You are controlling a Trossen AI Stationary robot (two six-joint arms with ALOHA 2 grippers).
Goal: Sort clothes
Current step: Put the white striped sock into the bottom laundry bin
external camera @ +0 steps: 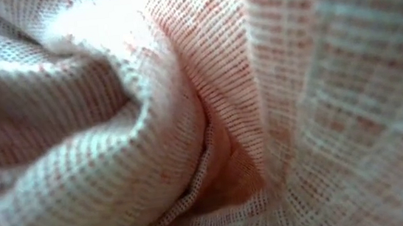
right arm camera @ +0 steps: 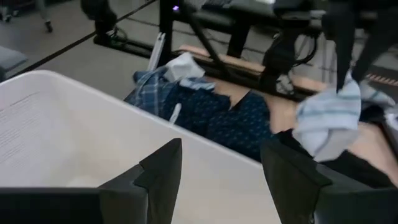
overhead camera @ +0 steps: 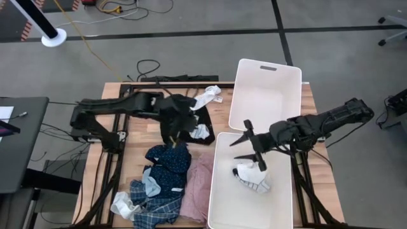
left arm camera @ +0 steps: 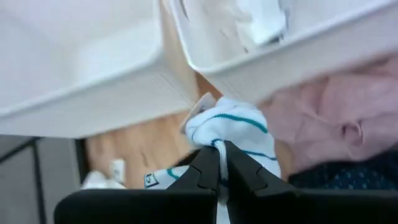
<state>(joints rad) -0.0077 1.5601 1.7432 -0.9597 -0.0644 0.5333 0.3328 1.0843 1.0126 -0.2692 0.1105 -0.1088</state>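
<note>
Left end effector [left arm camera: 219, 163] is clamping a white teal-striped sock [left arm camera: 231, 127] at table centre; it should be carrying it toward three o'clock, clearing the bin rim [overhead camera: 215, 166]. Right end effector [right arm camera: 221, 165] is hovering, fingers apart, over that bin.

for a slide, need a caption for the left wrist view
Left gripper shut on a white sock beside two bins.

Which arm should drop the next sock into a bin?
Probably left: the left gripper is shut on a white teal-striped sock, lifted beside the bins. The right gripper is open and empty over the near bin.
</note>
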